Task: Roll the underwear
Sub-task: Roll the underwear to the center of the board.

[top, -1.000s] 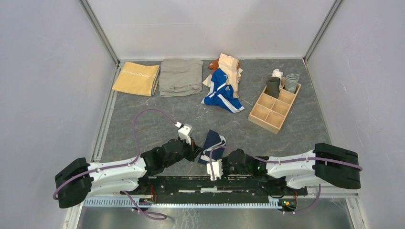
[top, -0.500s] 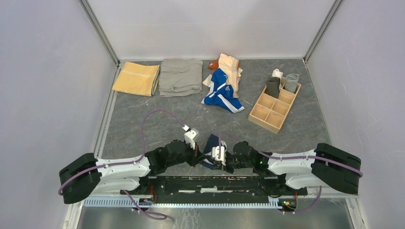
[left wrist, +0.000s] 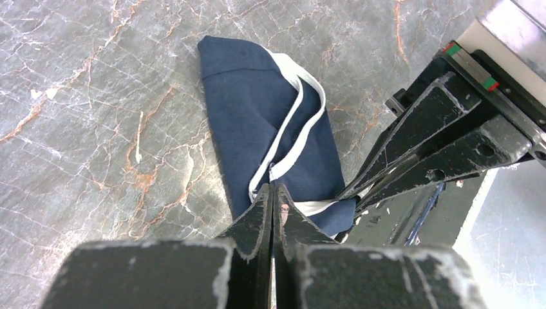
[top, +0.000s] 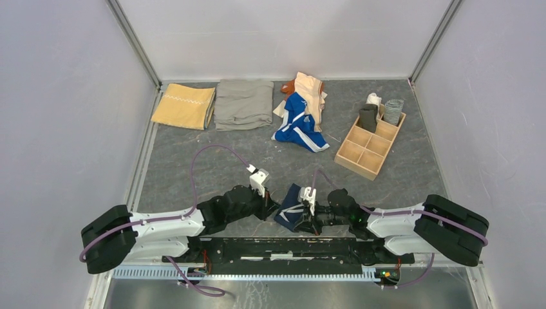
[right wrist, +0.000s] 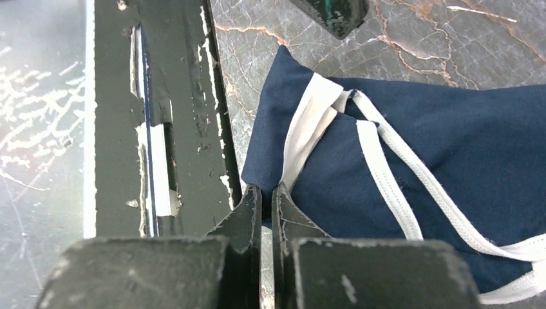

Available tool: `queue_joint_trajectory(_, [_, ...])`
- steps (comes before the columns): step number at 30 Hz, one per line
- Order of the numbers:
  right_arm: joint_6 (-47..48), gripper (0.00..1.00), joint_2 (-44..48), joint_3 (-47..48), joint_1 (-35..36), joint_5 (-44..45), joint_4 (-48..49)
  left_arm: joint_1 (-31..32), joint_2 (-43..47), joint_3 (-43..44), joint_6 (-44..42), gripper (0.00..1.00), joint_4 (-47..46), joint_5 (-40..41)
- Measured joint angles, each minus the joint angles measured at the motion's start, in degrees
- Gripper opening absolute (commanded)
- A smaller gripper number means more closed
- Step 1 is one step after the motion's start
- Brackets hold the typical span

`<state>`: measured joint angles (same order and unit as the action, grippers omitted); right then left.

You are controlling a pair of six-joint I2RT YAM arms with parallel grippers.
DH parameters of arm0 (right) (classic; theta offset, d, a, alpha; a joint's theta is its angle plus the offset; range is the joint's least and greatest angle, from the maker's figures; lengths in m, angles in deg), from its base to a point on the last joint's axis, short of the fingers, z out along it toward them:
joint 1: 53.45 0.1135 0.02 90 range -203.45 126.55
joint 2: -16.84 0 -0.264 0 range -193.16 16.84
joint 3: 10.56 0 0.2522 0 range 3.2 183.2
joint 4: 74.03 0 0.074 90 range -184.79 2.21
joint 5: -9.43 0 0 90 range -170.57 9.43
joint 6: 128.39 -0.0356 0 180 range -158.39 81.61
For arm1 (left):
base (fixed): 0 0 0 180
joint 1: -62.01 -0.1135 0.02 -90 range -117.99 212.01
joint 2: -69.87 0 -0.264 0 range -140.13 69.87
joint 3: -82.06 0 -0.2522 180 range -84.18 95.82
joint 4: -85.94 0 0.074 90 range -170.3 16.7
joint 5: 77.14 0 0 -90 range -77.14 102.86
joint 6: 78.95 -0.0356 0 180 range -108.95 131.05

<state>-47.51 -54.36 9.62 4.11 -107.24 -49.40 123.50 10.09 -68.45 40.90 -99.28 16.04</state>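
On the counter (top: pixel 193 161), to the left of the wooden tray (top: pixel 353 153) and well nearer the robot than it, both arms meet low over one garment. The right arm (top: pixel 399 225) has turned and shifted to the right with the cloth since a second ago. The left arm (top: pixel 167 225) has edged a little toward the tray's side. Between them lies the navy underwear (top: pixel 291 209), still mostly flat and about as long as a second ago. The left gripper (left wrist: pixel 271 188) has its jaws shut on nothing, beside and above the garment. The right gripper (right wrist: pixel 265 188) pinches a folded corner of the same garment, its jaws nearly touching.
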Motion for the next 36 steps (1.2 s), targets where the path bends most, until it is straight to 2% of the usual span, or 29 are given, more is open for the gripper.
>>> queue_joint_trajectory(16, [-15.7, 0.0, -3.7, -1.7, -8.7, -8.3, 7.4, 0.0, -4.9, 3.5, -1.5, 0.02, 0.0, -0.4])
queue_joint_trajectory(32, [-21.6, 0.0, -5.6, -3.8, -15.3, -9.8, 7.9, 0.0, -12.3, 7.6, -2.4, 0.02, -2.6, -4.5])
queue_joint_trajectory(36, [-22.0, 0.0, -6.1, -3.8, -16.1, -10.4, 8.1, 0.0, -16.5, 10.3, -3.4, 0.02, -2.9, -6.0])
